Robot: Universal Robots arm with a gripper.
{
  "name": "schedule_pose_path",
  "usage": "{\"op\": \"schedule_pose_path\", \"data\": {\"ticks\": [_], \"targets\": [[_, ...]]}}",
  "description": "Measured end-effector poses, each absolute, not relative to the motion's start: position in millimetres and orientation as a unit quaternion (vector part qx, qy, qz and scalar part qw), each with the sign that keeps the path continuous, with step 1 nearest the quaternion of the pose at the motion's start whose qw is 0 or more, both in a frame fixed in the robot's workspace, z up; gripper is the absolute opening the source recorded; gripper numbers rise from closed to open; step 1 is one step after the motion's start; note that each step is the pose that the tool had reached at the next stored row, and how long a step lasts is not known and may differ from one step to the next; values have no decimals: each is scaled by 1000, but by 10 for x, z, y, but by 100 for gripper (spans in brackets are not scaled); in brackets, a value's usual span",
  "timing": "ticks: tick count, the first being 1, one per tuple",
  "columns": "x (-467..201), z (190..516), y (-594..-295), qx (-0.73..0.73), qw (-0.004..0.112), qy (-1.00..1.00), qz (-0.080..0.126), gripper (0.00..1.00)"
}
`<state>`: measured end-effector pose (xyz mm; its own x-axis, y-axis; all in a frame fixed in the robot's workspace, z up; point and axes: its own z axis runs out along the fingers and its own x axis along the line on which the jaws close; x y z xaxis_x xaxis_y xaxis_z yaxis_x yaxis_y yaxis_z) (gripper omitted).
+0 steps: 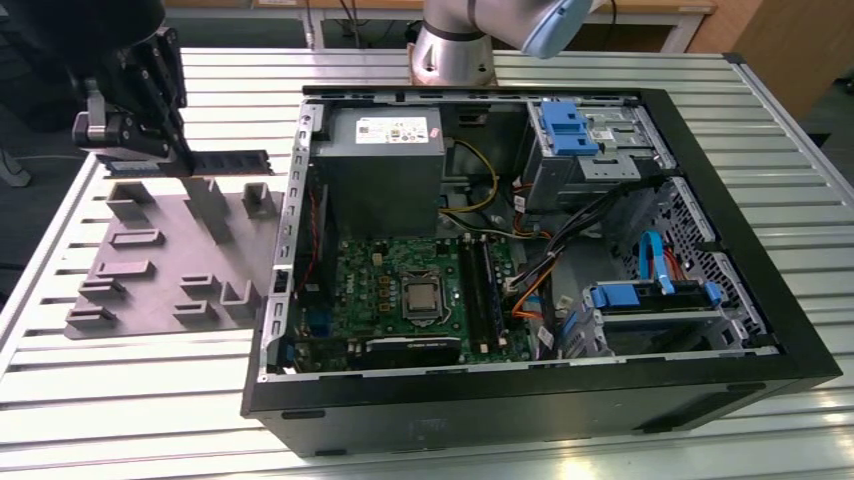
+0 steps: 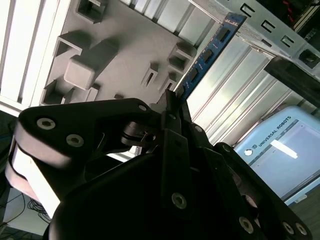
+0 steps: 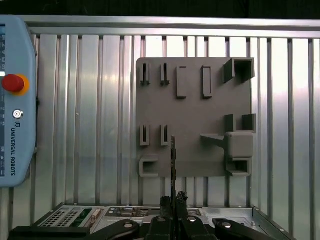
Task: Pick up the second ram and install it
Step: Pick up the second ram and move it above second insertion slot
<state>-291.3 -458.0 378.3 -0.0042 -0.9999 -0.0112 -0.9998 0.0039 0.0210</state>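
Slatted alu table, glare on ribs; wood panel behind.

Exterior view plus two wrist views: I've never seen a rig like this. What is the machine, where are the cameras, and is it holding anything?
The machine is a single robot arm whose base stands at the far edge of a slatted metal table. The exterior view comes from a camera off the arm and takes in the whole scene. Both wrist views come from cameras riding on the arm, looking past its gripper.

On the table sits an open computer case with its motherboard exposed. Beside it, on the exterior view's left, lies a grey fixture plate with raised holders.

The gripper hangs over that plate, shut on the second ram, a thin memory stick. The pale box in the wrist views is a control pendant.
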Motion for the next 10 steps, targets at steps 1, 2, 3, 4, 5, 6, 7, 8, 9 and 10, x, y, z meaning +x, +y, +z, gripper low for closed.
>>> {"op": "schedule_pose_path", "data": {"ticks": [1, 2, 3, 4, 5, 6, 7, 8, 9, 10], "targets": [[-2902, 3783, -4580, 706, 3, -708, -11, 14], [-2891, 3783, -4581, 706, 3, -708, -11, 14], [-2879, 3783, -4580, 706, 3, -708, -11, 14], [-2868, 3783, -4580, 706, 3, -708, -11, 14], [-2855, 3783, -4580, 706, 3, -708, -11, 14], [-2843, 3783, -4580, 706, 3, -708, -11, 14], [-2830, 3783, -4580, 706, 3, -708, -11, 14], [-2818, 3783, -4580, 706, 3, -708, -11, 14], [-2805, 3783, -4580, 706, 3, -708, -11, 14], [-2792, 3783, -4580, 706, 3, -708, -11, 14]]}}
